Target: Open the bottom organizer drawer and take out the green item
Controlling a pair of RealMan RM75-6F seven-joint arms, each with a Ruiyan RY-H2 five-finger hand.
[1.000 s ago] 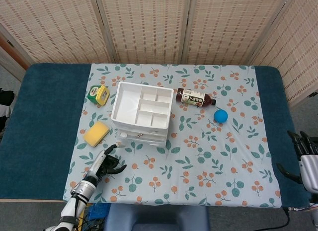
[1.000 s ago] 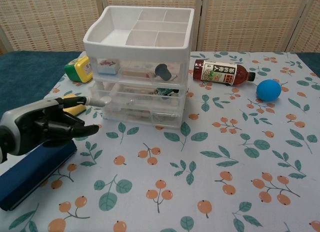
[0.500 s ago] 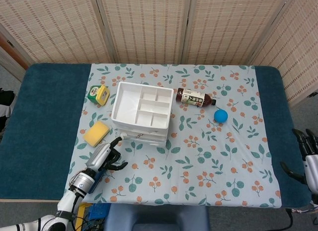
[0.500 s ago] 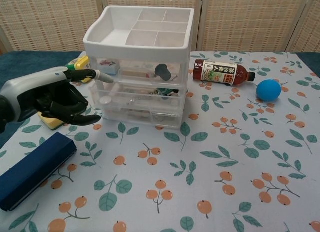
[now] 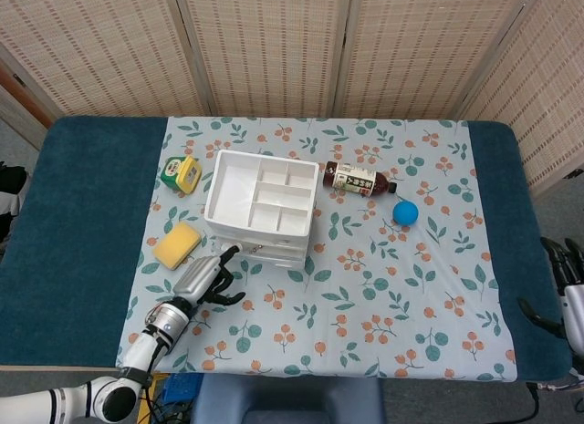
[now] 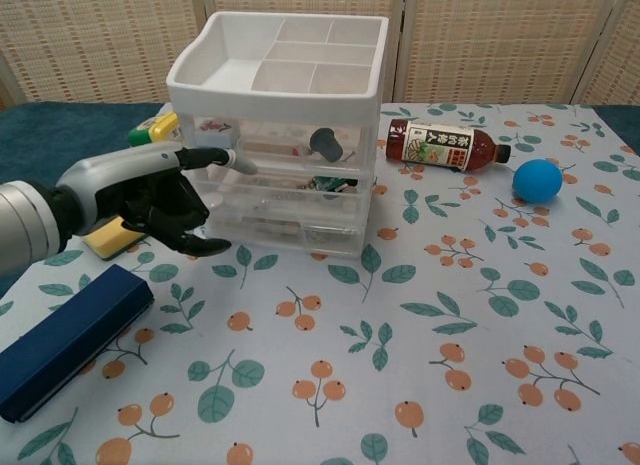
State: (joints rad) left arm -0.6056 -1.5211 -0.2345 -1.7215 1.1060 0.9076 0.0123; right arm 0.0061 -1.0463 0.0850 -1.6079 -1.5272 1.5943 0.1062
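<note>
Sitting closed at the base of the white organizer, the bottom drawer has not been pulled, and a green item can be made out through the organizer's clear fronts. Over the last second the left hand has moved a little closer to the organizer's front left, one finger stretched toward the drawer fronts, the others loosely curled, holding nothing; I judge it is lining up on a handle. The right hand waits at the table's far right edge, fingers apart and empty. A leaf-and-berry tablecloth covers the table, with a bottle, blue ball, yellow sponge and dark blue block around; woven screens stand behind.
</note>
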